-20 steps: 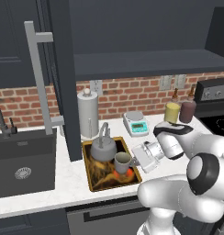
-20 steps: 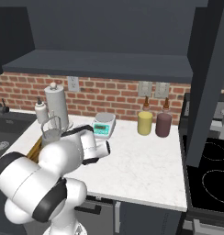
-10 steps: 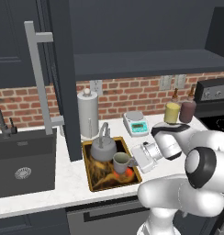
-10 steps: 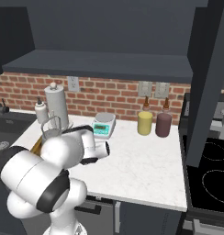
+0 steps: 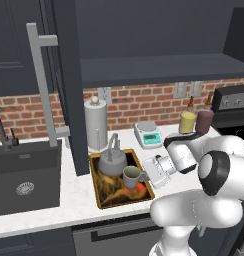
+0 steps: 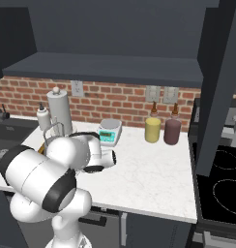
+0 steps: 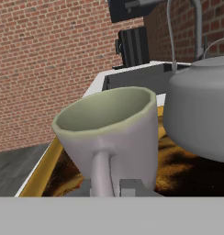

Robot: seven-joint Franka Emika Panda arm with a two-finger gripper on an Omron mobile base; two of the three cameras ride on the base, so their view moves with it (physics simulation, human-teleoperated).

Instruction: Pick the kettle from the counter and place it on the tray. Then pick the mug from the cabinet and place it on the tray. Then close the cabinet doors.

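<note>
**Mug and kettle both on the tray, gripper clamped on the mug handle**

The flat rectangular tray [image 5: 105,201] with its golden-brown rim and dark, yellow-swirled surface lies on the white marbled stone counter [image 5: 69,195], near the front edge and just right of the black sink basin [image 5: 24,180]. On the tray's back half stands the squat dull-grey metal kettle [image 5: 112,162] with its tall arched loop handle. The small grey-beige ceramic mug [image 5: 131,176] with a pale greenish rim stands upright on the tray's front right part, just beside the kettle; whether the two touch cannot be told.

The arm's two-finger gripper [image 5: 146,174] reaches in from the right at mug height. In the hand view the mug's side handle [image 7: 101,174] runs down between the grey finger tips, which sit drawn together around it.

Behind the tray stand a tall grey cylinder with a knob [image 5: 95,124] and a small white digital scale [image 5: 148,134]; a yellow jar [image 5: 187,122] and a maroon jar [image 5: 204,121] stand near the back right corner. A tall dark charcoal cabinet door [image 5: 69,85] with a long silver-grey bar handle [image 5: 45,90] hangs open over the tray's left side.
</note>
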